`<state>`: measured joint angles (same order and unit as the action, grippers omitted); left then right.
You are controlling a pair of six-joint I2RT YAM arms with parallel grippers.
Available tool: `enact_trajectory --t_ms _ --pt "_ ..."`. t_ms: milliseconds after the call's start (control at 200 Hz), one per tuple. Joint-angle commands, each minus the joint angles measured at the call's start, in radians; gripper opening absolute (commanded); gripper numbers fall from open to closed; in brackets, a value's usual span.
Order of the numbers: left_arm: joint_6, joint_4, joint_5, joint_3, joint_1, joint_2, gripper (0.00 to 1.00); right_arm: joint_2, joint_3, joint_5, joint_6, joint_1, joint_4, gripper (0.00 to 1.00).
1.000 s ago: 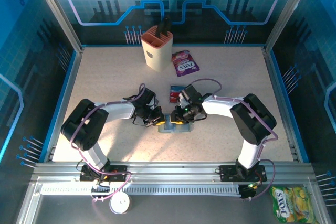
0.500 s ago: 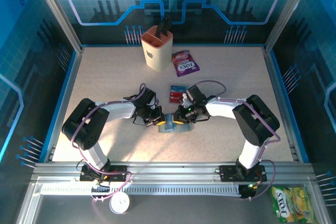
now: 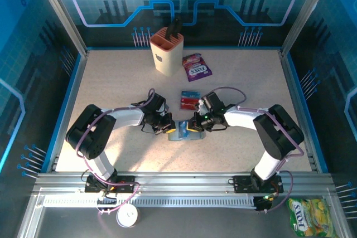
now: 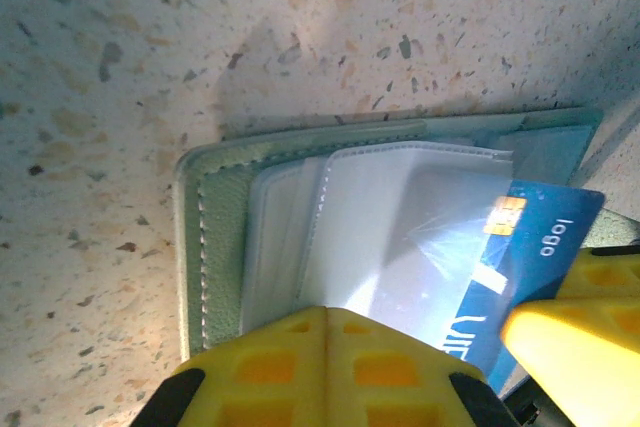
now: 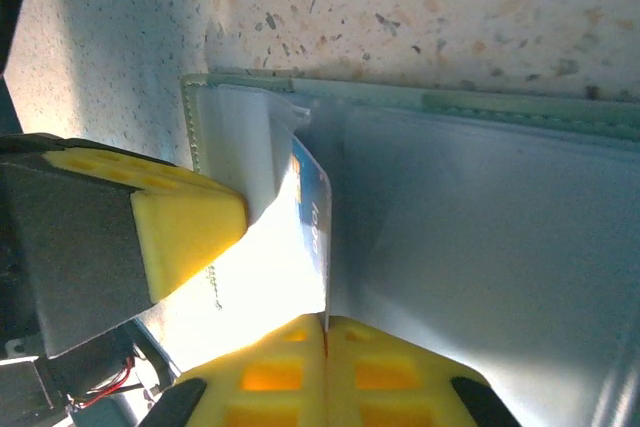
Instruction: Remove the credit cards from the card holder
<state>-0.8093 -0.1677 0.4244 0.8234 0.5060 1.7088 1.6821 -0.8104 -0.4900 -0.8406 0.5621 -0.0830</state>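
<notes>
Strong glare whitens card holder (image 4: 215, 247) and blue card (image 4: 545, 247).

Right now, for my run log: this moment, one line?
left claw shut on card holder | right claw shut on blue card, partly out

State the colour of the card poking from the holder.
Blue; the card shows best in the left wrist view.

You've got a beige slotted cup (image 3: 166, 53) and purple candy packet (image 3: 196, 67) near each other at the tabletop's (image 3: 111, 82) far edge.
</notes>
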Motion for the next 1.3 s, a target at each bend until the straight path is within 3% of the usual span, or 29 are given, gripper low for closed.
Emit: enact_trajectory --t_ms 0,285,995,1296 --pt "0.019 -0.066 -0.03 0.001 0.005 0.03 0.0 -0.05 0.023 0.019 0.03 -0.018 -0.067 0.07" --pt "0.019 -0.059 -0.021 0.007 0.005 0.025 0.0 -0.129 0.01 0.07 0.095 -0.034 -0.181 0.05" --pt "0.012 -0.042 -0.012 0.082 0.046 0.073 0.0 -0.174 -0.024 0.097 0.134 -0.05 -0.234 0.04" --pt "0.029 -0.078 -0.039 0.105 0.043 0.055 0.0 -0.193 -0.122 0.162 0.262 -0.081 -0.369 0.03"
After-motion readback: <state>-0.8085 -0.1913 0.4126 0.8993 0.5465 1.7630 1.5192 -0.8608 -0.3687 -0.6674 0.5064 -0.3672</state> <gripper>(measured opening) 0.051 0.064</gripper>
